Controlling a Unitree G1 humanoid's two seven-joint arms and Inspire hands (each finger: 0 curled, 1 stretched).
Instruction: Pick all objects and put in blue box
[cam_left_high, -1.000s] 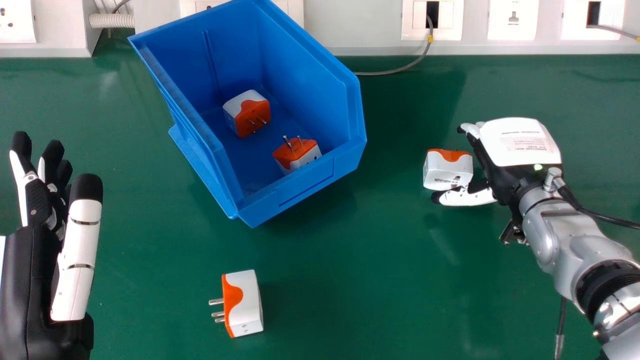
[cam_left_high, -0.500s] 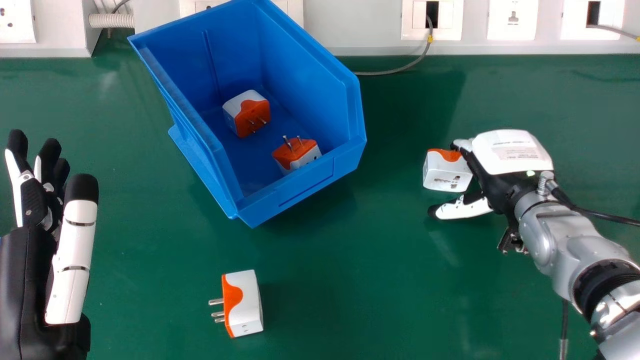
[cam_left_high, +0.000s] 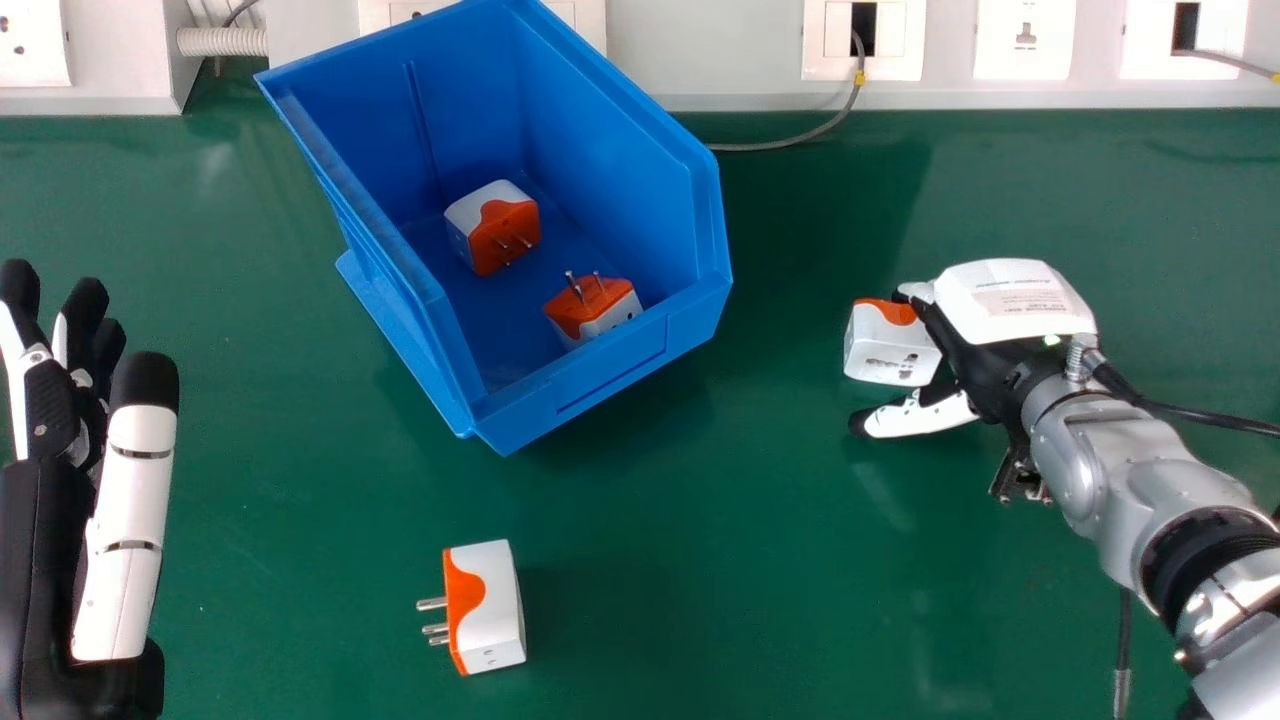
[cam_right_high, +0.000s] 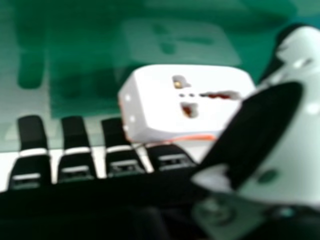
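My black-and-white right hand open, thumb apart from fingers, a boxy white-and-orange plastic adapter between them on the green table, right of the blue plastic box

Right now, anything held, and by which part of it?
Nothing held: white-and-orange plastic plug adapter sits beside the right hand's fingers, thumb apart from it. Left hand empty.

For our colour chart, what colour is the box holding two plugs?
Blue, seen best in the head view: box.
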